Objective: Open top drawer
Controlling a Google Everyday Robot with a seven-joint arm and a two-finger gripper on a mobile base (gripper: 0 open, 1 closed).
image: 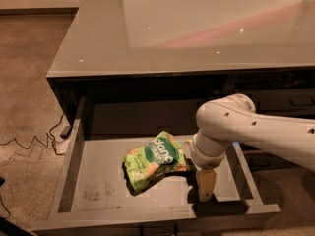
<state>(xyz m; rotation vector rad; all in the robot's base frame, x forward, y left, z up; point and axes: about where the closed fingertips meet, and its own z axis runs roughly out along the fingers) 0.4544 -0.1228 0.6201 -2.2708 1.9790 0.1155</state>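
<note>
The top drawer (68, 177) is pulled far out from under the grey counter, showing its lighter grey floor and low side walls. Its front edge runs along the bottom of the view, with the small pull (157, 228) just visible at the centre. A green snack bag (153, 160) lies in the middle of the drawer. My gripper (205, 185) hangs down inside the drawer at its right front, just right of the bag and close behind the front wall. The white arm (256, 132) comes in from the right.
The glossy grey countertop (197, 28) overhangs the drawer's back. More drawer fronts (290, 102) sit in the cabinet to the right, behind the arm. Cables and a power strip (59, 141) lie on the carpet at the left.
</note>
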